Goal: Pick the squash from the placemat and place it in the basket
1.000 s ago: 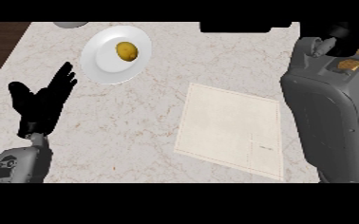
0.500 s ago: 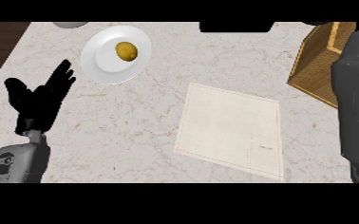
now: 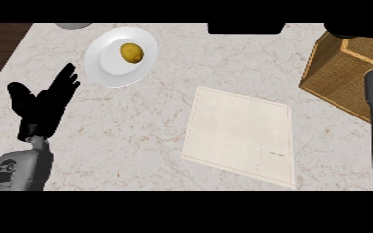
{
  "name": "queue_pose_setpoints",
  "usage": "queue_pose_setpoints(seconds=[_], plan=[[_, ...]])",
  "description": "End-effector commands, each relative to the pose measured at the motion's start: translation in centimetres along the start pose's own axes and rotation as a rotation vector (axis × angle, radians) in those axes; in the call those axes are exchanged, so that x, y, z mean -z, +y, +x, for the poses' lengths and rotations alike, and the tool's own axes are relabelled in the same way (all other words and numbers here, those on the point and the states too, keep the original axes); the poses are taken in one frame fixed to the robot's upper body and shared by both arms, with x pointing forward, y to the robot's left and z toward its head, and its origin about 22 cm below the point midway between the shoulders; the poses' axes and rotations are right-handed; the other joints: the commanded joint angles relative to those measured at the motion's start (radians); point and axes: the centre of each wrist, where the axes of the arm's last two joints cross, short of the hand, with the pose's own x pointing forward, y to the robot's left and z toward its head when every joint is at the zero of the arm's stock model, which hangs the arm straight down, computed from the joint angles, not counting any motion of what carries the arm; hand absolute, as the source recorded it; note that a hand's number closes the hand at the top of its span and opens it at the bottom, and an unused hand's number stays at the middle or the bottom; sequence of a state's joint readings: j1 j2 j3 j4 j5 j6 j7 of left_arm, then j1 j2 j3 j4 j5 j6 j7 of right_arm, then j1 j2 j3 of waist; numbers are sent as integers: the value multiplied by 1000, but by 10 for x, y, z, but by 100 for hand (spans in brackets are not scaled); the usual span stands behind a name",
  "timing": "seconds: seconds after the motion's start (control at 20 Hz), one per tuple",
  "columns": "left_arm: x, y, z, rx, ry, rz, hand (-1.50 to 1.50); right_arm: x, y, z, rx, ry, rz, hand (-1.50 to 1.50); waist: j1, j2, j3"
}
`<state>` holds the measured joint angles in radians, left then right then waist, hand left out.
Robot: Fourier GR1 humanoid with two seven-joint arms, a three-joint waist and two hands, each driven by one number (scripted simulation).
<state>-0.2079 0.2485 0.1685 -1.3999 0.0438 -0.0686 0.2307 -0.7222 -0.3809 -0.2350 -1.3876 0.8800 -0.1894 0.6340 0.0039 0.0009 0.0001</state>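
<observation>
The pale placemat (image 3: 241, 133) lies bare in the middle of the counter; no squash shows on it or anywhere else. A wicker basket (image 3: 341, 74) stands at the right edge, and its inside is mostly out of view. Only a grey strip of my right forearm (image 3: 368, 98) shows at the right border in front of the basket. A black shape (image 3: 353, 29) above the basket may be my right hand; its fingers cannot be made out. My left hand (image 3: 44, 103) rests open at the far left, fingers up.
A white plate (image 3: 102, 71) at the back left holds a small yellow-brown round item (image 3: 131, 53). A grey object (image 3: 73, 25) and a black object (image 3: 245, 27) sit at the back edge. The counter's left edge (image 3: 11, 39) runs past the plate.
My right arm has swung away to the right, uncovering the wicker basket it hid before. The left hand, plate and placemat have not moved.
</observation>
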Motion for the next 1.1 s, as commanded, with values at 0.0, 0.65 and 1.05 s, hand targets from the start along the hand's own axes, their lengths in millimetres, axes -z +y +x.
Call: queue_pose_setpoints(seconds=[0.0, 0.65, 1.05], plan=[[-8, 1, -4, 3, -24, 12, 0, 8, 5, -27, 9, -6, -5, 150, 1, 0, 0], [7, 1, 9, -5, -6, 16, 0, 32, 16, -58, 98, 41, -90, -150, -1, -1, 0], [1, 16, -3, 2, 11, 18, 0, 54, -53, -79, 419, 228, -337, -150, -19, -5, 0]])
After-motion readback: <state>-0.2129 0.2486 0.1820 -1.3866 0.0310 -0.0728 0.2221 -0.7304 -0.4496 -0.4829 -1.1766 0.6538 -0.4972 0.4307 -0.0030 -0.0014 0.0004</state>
